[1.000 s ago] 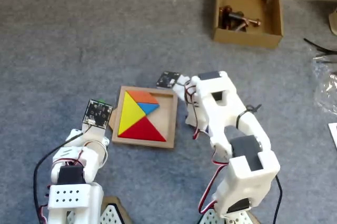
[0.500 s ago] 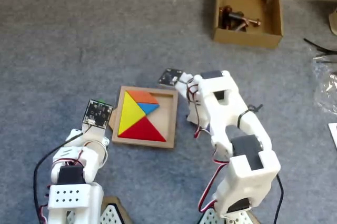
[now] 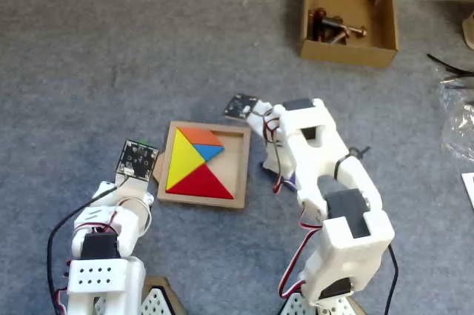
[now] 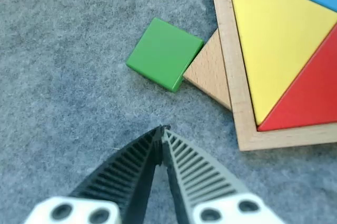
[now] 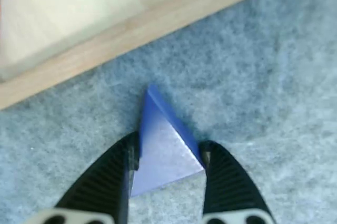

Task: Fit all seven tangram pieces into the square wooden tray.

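The square wooden tray (image 3: 241, 167) lies mid-table holding an orange (image 3: 198, 136), a blue (image 3: 210, 152), a yellow (image 3: 181, 159) and a red piece (image 3: 201, 180); its right part is bare wood. My left gripper (image 4: 162, 132) is shut and holds nothing, on the carpet just short of a green square (image 4: 164, 54) and a plain wooden triangle (image 4: 210, 70) that touch the tray's outer rim (image 4: 237, 103). My right gripper (image 5: 167, 153) is shut on a dark blue triangle (image 5: 163, 150), whose tip points at the tray's rim (image 5: 131, 34) a short way off.
A cardboard box (image 3: 348, 18) with small metal parts stands at the back right. Plastic wrap and cables (image 3: 455, 107) lie at the right edge. The right arm (image 3: 311, 144) stands close beside the tray's right side. Grey carpet covers the table.
The right arm's wrist has shifted slightly away from the table's front, along the tray's right side. The left arm and the pieces in the tray have not moved.
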Controlling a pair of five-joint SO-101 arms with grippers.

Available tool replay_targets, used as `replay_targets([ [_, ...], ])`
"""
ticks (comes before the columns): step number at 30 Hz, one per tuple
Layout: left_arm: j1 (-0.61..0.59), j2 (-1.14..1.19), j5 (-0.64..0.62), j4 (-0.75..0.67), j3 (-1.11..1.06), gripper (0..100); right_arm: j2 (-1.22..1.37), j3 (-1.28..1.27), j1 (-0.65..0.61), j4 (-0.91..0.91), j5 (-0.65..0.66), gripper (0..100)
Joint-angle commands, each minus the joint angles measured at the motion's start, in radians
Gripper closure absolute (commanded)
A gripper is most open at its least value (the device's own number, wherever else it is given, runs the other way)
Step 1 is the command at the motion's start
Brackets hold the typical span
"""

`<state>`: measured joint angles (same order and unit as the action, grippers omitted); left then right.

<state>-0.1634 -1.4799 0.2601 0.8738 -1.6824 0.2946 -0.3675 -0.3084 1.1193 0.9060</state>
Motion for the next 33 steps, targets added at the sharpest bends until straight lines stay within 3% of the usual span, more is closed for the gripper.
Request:
replay_targets([
  [1, 0.012, -0.015, 0.008, 0.003, -0.022, 99, 0.007, -0.031, -0.012, 0.016, -0.058, 99.4],
  [4, 0.012, -0.015, 0.008, 0.003, -0.022, 99, 0.005, -0.030, -0.012, 0.018, -0.143, 99.4],
  [13, 0.012, -0.015, 0.008, 0.003, -0.022, 99, -0.005, -0.027, -0.018, 0.018, -0.152, 99.4],
  [33, 0.012, -0.015, 0.008, 0.003, -0.022, 99, -0.302, -0.002, -0.018, 0.107, -0.275, 99.4],
])
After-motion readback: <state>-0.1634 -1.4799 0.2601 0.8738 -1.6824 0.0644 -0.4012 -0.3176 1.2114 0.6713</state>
